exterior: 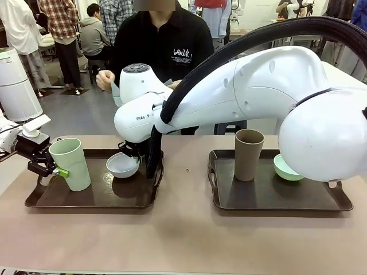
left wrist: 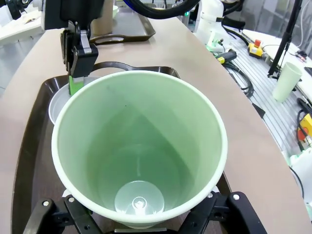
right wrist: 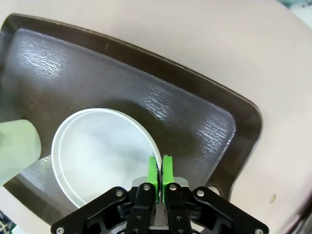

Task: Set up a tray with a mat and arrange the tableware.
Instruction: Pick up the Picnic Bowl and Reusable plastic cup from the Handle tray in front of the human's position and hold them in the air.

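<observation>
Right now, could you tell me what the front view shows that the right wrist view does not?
Front view: the second tray with the brown cup and mint bowl, the person, and the left gripper around the pale green cup. Right wrist view: the right gripper pinching the white bowl's rim. Both: white bowl, pale green cup, left tray.

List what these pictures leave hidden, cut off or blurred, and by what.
Front view: mint bowl, right part behind the right arm.
Left wrist view: left gripper, its fingertips behind the green cup.
Right wrist view: green cup, blurred and cut off by the left edge; white bowl, its near rim behind the right gripper.
</observation>
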Robot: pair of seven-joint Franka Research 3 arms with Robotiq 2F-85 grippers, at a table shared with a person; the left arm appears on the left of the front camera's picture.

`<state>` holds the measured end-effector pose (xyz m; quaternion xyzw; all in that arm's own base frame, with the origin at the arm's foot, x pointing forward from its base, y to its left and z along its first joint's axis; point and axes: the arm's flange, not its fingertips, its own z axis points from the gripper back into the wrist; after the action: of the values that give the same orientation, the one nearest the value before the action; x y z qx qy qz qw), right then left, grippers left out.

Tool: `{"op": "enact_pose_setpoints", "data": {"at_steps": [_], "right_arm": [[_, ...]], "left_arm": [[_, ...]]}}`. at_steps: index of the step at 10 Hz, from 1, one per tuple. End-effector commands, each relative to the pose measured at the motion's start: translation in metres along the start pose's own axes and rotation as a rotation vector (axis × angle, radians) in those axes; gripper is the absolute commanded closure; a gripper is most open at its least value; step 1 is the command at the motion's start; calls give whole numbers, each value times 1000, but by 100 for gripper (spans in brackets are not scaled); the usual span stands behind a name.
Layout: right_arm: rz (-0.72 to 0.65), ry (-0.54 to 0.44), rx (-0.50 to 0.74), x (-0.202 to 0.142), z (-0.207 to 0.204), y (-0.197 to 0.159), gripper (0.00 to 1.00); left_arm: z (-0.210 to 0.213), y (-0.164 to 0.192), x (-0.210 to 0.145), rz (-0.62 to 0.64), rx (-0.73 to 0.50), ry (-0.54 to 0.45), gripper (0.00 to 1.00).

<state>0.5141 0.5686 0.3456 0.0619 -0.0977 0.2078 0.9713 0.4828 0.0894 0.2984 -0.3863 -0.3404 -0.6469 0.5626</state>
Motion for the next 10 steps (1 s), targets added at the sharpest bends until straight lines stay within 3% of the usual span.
{"op": "enact_pose_setpoints", "data": {"at_steps": [1, 2, 5, 8, 10], "right_arm": [[-60, 25, 14, 2, 1, -4, 100], [-75, 18, 16, 1, 7, -6, 100], [-67, -55, 94, -22, 89, 11, 100], [-44, -166, 48, -50, 178, 27, 100], [-47, -193, 0, -58, 200, 29, 100]], "left_arm": [[0, -2, -2, 6, 5, 35, 100], [1, -3, 0, -8, 16, 20, 67], [40, -30, 51, 9, 56, -112, 67], [100, -67, 131, -50, 177, -70, 67], [116, -90, 169, -82, 225, -34, 67]]}}
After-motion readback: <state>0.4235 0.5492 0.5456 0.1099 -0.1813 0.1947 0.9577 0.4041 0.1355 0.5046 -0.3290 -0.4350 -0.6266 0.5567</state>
